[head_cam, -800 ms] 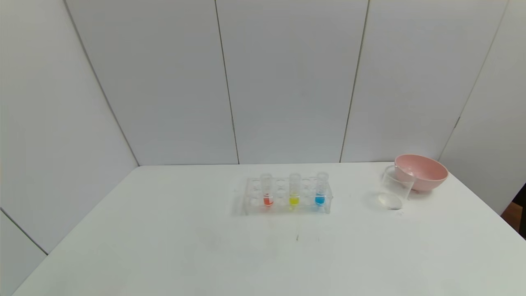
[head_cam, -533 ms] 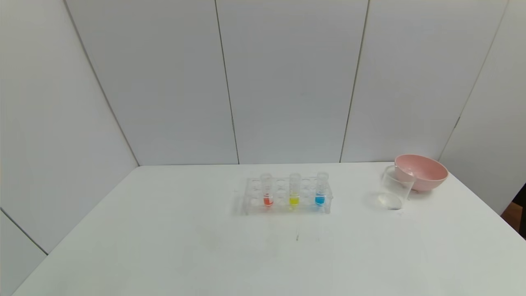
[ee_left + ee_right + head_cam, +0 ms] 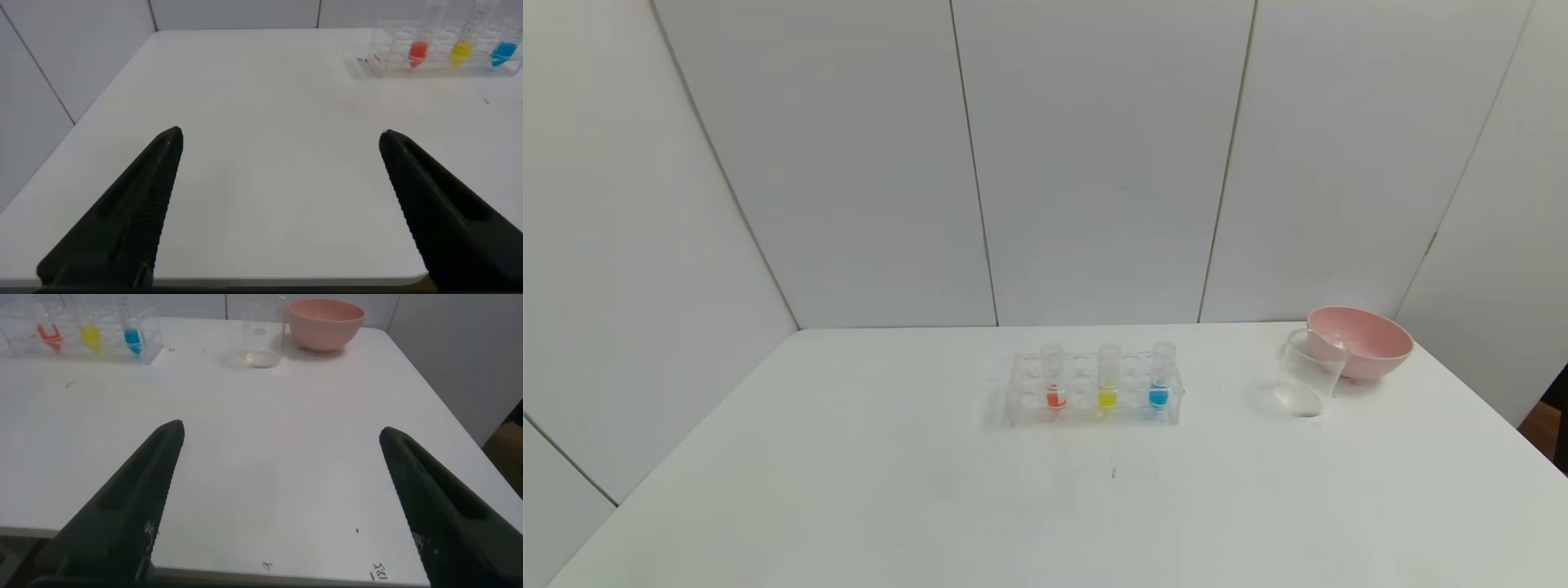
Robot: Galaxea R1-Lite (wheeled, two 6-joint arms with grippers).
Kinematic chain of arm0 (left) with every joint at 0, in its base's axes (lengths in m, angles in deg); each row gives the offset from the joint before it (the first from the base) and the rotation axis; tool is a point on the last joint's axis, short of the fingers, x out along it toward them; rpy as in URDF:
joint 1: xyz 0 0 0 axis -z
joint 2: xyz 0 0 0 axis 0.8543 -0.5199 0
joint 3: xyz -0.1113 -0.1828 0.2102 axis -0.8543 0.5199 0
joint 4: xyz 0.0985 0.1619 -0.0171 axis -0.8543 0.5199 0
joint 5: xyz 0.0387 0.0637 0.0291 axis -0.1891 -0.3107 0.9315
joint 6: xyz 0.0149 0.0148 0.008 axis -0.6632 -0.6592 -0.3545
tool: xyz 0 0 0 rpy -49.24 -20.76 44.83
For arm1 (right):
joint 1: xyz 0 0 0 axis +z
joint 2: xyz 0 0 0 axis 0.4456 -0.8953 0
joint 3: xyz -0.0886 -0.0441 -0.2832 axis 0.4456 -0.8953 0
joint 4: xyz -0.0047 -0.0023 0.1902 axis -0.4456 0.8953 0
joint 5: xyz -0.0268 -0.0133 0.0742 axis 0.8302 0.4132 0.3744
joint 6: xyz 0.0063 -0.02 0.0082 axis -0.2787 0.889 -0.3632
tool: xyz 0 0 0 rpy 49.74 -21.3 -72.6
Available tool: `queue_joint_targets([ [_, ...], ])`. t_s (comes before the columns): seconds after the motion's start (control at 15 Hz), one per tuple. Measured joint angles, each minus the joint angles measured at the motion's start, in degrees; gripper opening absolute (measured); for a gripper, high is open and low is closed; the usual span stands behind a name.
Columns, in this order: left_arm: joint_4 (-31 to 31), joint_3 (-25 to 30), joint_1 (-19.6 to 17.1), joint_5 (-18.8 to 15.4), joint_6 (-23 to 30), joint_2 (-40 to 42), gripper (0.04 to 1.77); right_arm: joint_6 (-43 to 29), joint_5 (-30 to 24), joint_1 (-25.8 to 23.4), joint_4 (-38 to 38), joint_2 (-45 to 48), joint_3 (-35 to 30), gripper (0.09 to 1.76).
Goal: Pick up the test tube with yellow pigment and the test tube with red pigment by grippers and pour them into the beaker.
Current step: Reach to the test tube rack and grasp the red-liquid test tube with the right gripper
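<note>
clear rack [image 3: 1094, 390] | glassy straight-sided beaker [image 3: 1308, 374] | smooth round pink bowl [image 3: 1364, 340]

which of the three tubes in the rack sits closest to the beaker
The test tube with blue liquid, at the rack's right end, on the beaker's side. The yellow sits mid-rack, the red farthest left.
</note>
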Motion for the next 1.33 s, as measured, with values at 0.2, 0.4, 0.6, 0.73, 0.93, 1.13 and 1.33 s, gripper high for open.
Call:
queue_joint_targets([
  [0.2,0.0,0.0,0.0,0.0,0.0,0.0,1.72,0.0,0.1,0.0,-0.1,0.0,0.0,1.71],
  [0.4,0.0,0.0,0.0,0.0,0.0,0.0,1.72,0.1,0.0,0.0,0.0,0.0,0.0,1.71],
  [0.6,0.0,0.0,0.0,0.0,0.0,0.0,1.72,0.1,0.0,0.0,0.0,0.0,0.0,1.71],
  [0.73,0.0,0.0,0.0,0.0,0.0,0.0,1.72,-0.1,0.1,0.0,0.0,0.0,0.0,1.71],
  [0.93,0.0,0.0,0.0,0.0,0.0,0.0,1.72,-0.1,1.0,-0.1,0.1,0.1,0.0,1.71],
  [1.13,0.0,0.0,0.0,0.0,0.0,0.0,1.72,-0.4,1.1,0.1,0.2,0.0,0.5,1.71],
  [1.33,0.0,0.0,0.0,0.0,0.0,0.0,1.72,-0.7,-0.1,0.2,0.0,-1.9,3.9,1.71],
])
